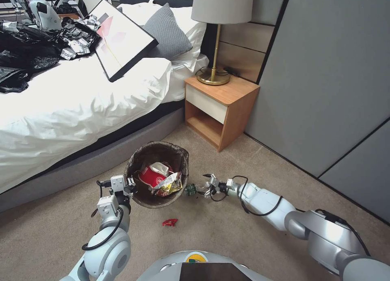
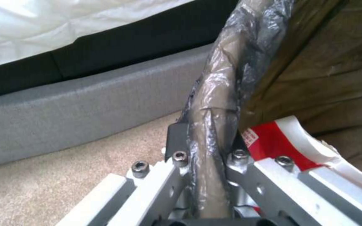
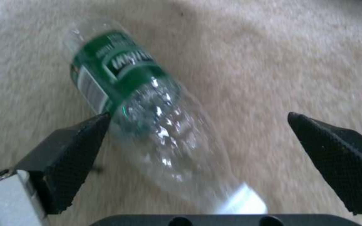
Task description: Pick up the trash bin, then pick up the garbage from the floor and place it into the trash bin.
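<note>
The bin (image 1: 157, 174) sits low in the centre of the head view, held up off the carpet (image 1: 227, 240) by the left gripper (image 1: 129, 185), which is clamped on the bagged rim at the bin's left side — the left wrist view shows the rim (image 2: 214, 125) pinched between the jaws. So the first step looks done.

Inside the bin lie a red-and-white cup (image 1: 152, 176), a crumpled white piece (image 1: 162, 167) and a yellow snack wrapper (image 1: 170, 184), so part of the garbage is already in.

Just right of the bin, the right gripper (image 1: 203, 188) hangs spread wide, with a clear bottle (image 3: 147, 116) with a green label between its jaws but not squeezed; it is blurred, but it rests on the carpet.

Left to do, by my reading: the bottle, and a small red wrapper (image 1: 170, 222) on the carpet below the bin.
</note>
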You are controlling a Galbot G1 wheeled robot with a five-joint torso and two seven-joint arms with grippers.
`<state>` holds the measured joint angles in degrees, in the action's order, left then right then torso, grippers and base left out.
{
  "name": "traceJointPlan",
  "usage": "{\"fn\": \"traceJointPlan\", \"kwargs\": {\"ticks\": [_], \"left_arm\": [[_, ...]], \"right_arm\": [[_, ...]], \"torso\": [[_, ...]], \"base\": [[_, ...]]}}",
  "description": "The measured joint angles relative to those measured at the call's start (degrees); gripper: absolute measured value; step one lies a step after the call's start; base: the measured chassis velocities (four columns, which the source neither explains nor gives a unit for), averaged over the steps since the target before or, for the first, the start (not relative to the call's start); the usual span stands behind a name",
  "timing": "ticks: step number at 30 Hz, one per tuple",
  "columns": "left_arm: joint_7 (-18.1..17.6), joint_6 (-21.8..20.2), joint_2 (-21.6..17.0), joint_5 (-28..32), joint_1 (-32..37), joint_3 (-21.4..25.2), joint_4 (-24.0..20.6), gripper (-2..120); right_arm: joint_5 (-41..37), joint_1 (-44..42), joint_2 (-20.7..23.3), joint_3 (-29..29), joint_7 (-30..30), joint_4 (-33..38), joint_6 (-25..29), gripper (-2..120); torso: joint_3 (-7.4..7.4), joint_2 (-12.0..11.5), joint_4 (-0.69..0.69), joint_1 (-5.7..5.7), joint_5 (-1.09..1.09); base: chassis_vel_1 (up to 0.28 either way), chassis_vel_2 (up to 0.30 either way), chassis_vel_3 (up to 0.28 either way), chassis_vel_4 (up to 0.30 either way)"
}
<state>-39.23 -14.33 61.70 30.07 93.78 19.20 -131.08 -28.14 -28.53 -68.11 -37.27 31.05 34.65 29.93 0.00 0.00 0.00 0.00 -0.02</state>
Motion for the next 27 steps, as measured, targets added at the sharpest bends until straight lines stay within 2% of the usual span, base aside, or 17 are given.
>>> {"fn": "traceJointPlan", "kwargs": {"ticks": [2, 15, 19, 25, 27], "left_arm": [[0.0, 0.0, 0.0, 0.0, 0.0, 0.0, -0.1, 0], [-0.3, 0.1, -0.2, 0.0, -0.2, 0.1, -0.2, 0], [-0.4, 0.1, -0.4, 0.2, -0.4, 0.1, -0.2, 0], [-0.5, 0.1, -0.8, 0.5, -0.6, 0.1, -0.2, 0], [-0.6, 0.1, -0.9, 0.6, -0.9, 0.1, -0.1, 0]], "right_arm": [[0.5, 0.1, -1.6, 0.5, 0.3, -1.3, 0.6, 100], [2.1, 0.1, -5.5, 1.8, 0.6, -6.2, 1.4, 100], [2.7, 0.0, -6.7, 2.8, 1.0, -8.1, 1.4, 91], [4.5, -0.6, -8.4, 5.4, 1.4, -10.6, 1.6, 85], [5.0, -0.6, -9.0, 6.1, 1.3, -11.5, 1.8, 75]], "torso": [[0.0, 0.0, 0.01, 0.0, 0.02], [0.0, 0.0, 0.0, 0.0, 0.02], [0.0, 0.0, 0.0, 0.0, 0.01], [0.0, 0.0, 0.0, 0.0, 0.02], [0.0, 0.0, 0.0, 0.0, 0.02]], "base": [[0.0, 0.0, 0.0, 0.0], [0.0, 0.0, 0.0, 0.0], [0.0, 0.0, 0.0, 0.0], [0.0, 0.0, 0.0, 0.0], [0.0, 0.0, 0.0, 0.0]]}}
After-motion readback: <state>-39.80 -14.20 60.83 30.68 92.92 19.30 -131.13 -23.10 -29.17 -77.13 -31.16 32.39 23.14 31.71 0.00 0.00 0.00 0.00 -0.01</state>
